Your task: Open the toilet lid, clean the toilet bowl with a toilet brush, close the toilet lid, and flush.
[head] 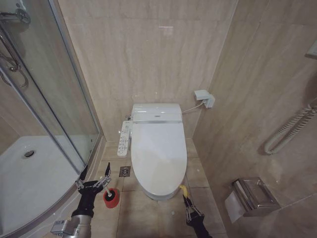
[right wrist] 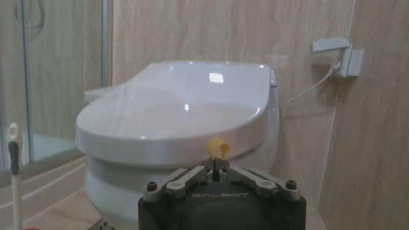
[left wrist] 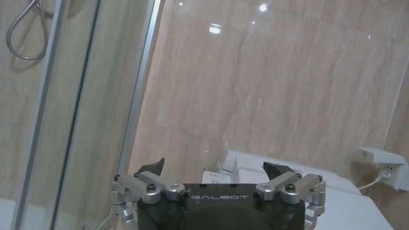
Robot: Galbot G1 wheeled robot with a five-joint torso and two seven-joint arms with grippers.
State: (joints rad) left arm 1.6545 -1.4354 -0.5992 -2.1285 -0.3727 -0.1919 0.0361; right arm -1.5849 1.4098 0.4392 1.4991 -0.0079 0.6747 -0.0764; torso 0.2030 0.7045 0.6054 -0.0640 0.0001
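Toilet lid: glossy white oval, closed flat over the bowl, long axis running 12 to 6 o'clock in head view. Small yellow ribbon tag at its front edge, 6 o'clock end. Toilet bowl: white ceramic, outer wall visible below the lid; interior covered. Toilet brush: thin white handle, upright, toward 8 o'clock from lid front.

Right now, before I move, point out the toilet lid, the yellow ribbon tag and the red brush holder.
toilet lid point(head: 157, 156): head view, middle of the closed cover.
yellow ribbon tag point(right wrist: 219, 146): right wrist view, loop above the right pincer.
red brush holder point(head: 111, 197): head view, cup's side.
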